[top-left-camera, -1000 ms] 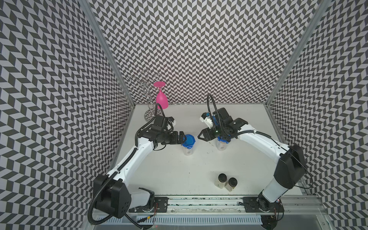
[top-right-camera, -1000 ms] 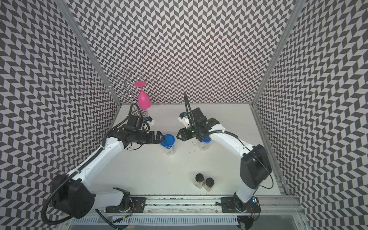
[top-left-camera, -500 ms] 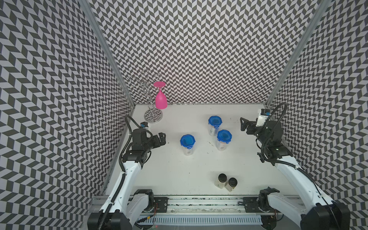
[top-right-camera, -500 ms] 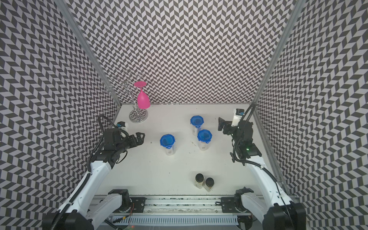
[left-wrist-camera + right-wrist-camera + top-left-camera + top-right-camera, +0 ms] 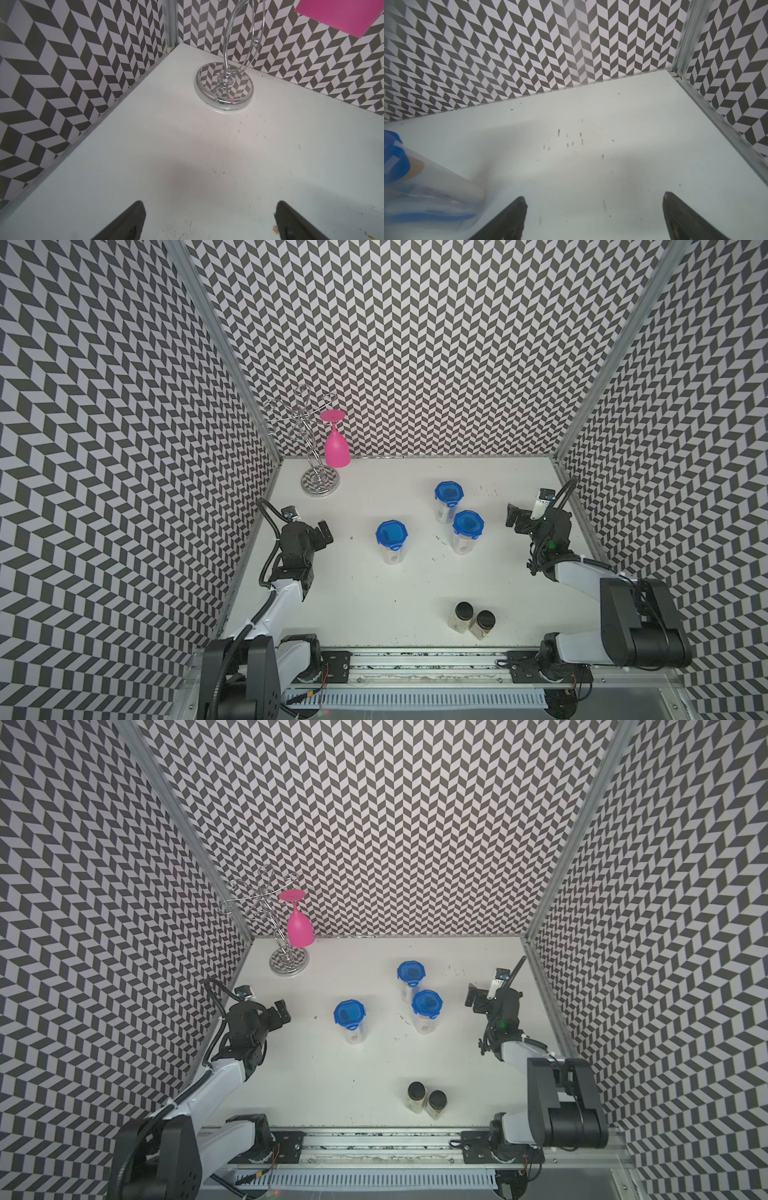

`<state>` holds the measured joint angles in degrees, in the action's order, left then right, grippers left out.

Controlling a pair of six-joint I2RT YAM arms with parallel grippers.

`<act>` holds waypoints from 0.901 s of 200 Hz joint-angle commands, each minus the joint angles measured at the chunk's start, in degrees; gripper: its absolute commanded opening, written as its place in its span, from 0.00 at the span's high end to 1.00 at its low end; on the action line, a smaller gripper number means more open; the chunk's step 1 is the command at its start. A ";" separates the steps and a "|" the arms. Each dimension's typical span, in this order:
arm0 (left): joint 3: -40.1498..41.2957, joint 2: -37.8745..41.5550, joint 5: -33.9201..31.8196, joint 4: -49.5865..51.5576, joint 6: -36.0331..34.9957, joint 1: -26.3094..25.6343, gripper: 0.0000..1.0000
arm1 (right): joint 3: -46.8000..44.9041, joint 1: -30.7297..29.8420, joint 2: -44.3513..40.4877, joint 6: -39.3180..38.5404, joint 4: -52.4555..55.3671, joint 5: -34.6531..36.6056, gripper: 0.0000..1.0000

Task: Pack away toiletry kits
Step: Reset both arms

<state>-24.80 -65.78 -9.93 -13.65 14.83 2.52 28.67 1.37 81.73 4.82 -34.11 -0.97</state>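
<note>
Three tall clear tubs with blue lids stand upright mid-table in both top views: one to the left [image 5: 391, 541], one at the back [image 5: 448, 502] and one just in front of it [image 5: 467, 531]. All three lids sit on their tubs. My left gripper [image 5: 324, 533] hovers open near the left wall, well clear of the left tub [image 5: 350, 1021]. My right gripper [image 5: 515, 516] is open near the right wall, a short way right of the front tub. Bare table lies between the left gripper's [image 5: 209, 204] fingers. The right gripper [image 5: 593, 198] is empty too, a blurred tub [image 5: 425, 187] off to its side.
A pink wine glass [image 5: 336, 448] hangs upside down on a chrome rack [image 5: 320, 483] in the back left corner, whose base [image 5: 224, 91] lies ahead of the left gripper. Two black-capped jars [image 5: 471, 620] stand near the front edge. Patterned walls close three sides.
Both arms have drawn back from the tubs to the side walls. The right gripper has gone from half open to wide open. The tubs stand where they were.
</note>
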 commanded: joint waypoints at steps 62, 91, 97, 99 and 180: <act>1.72 -17.63 -2.07 -34.13 -7.74 -2.34 0.01 | -10.22 -0.04 4.87 -4.41 -29.88 -3.82 0.00; 2.45 -22.13 -0.27 -42.70 -10.87 -2.75 0.01 | -17.13 -0.39 7.67 -4.76 -44.17 -3.93 0.00; 2.55 -22.12 0.25 -42.60 -12.38 -3.68 0.01 | -16.46 -0.38 6.89 -4.81 -40.36 -3.95 0.00; 2.71 -22.09 0.26 -42.80 -12.79 -3.98 0.01 | -14.87 -0.39 6.69 -4.82 -39.40 -3.95 0.00; 10.58 -22.83 2.37 -57.37 -13.81 -4.21 0.00 | -12.82 -2.43 6.64 -5.71 -35.68 0.43 0.00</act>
<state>-13.96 -89.47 -8.05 -67.51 1.72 -1.80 15.64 -0.91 88.82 -0.03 -66.87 -1.72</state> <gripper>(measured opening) 0.995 0.998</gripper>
